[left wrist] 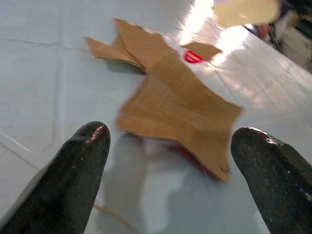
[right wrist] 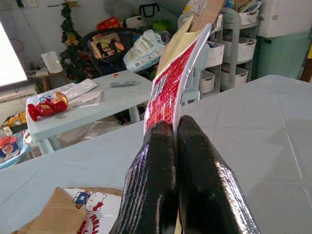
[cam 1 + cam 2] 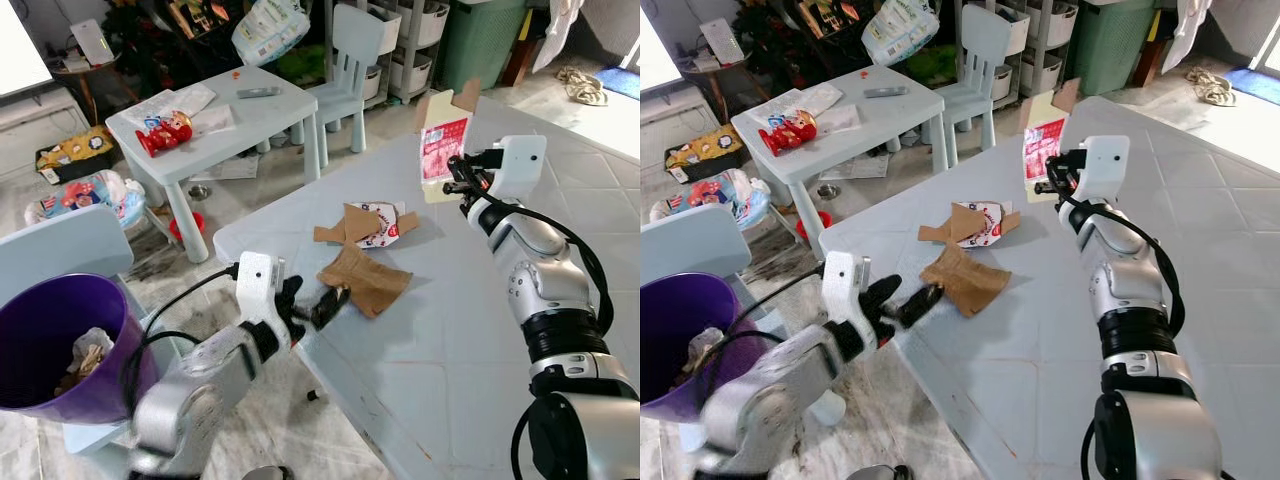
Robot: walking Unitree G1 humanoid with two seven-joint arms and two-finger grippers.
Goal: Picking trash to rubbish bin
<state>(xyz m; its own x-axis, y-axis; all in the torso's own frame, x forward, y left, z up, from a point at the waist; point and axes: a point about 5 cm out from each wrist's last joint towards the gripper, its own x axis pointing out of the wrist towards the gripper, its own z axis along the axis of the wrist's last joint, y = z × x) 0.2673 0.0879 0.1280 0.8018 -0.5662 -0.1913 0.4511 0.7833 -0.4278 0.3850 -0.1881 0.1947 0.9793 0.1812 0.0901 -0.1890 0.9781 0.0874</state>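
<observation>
Right end effector (image 3: pixel 462 170) pinched tight on red carton piece (image 3: pixel 444 148), upper right. Left end effector (image 3: pixel 318 303) wide open beside brown cardboard (image 3: pixel 365 278), center counter (image 3: pixel 470 330). Blurry; probably could shove it off the edge. Purple bin (image 3: pixel 50 330) lower left.

Head stereo downward; wrist cameras close.

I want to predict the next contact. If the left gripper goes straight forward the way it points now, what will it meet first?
Most likely the brown cardboard piece on the table: it lies straight ahead of the open left gripper, though the exact gap is unclear.
</observation>
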